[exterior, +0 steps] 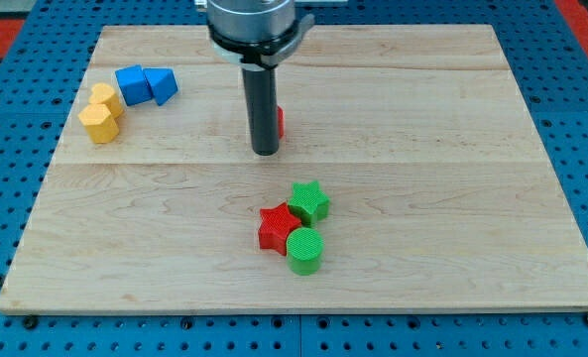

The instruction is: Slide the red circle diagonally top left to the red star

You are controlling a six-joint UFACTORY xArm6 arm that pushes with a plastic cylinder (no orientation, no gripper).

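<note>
The red circle (pixel 280 121) is mostly hidden behind my rod; only a red sliver shows at the rod's right side, above the board's middle. My tip (pixel 265 151) rests on the board just below and left of that sliver, seemingly touching it. The red star (pixel 277 228) lies lower, below the board's middle, about 80 pixels under my tip. A green star (pixel 310 201) touches the red star at its upper right. A green circle (pixel 304 251) touches it at its lower right.
At the view's upper left sit two blue blocks, a cube (pixel 132 84) and a wedge-like one (pixel 161 84), with two yellow blocks (pixel 104 98) (pixel 98 123) just below left of them. The wooden board (pixel 452 198) ends at blue pegboard all around.
</note>
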